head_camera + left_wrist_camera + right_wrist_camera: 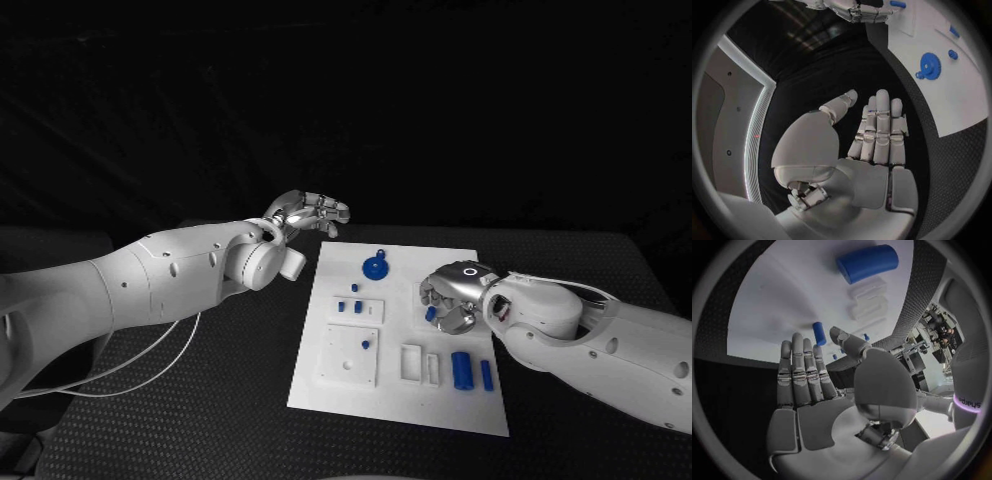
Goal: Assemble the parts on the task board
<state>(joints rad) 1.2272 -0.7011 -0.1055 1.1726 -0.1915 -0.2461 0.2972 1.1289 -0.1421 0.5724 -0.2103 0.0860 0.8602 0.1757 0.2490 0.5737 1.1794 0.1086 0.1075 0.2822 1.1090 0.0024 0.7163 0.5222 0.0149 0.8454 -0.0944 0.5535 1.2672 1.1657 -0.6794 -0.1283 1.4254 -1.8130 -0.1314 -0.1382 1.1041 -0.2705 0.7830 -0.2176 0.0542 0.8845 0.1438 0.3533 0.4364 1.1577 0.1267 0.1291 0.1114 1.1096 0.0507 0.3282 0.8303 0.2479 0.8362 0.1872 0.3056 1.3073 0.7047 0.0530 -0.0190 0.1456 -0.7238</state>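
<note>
Left robot hand [307, 212] released beyond task board [447, 265], right robot hand [456, 296] released over it, holding nothing

Robotics lab: black-draped table [173, 420] at frame bottom, dark backdrop across the top, white task board [433, 400] at centre, right robot arm [932, 335] at right edge

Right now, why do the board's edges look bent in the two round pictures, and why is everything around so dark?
In the left wrist view the fisheye lens curves the task board edge; in the right wrist view the same bending shows by the large blue cylinder. In the head view the black table and unlit background swallow light, so the white board stands out.
</note>
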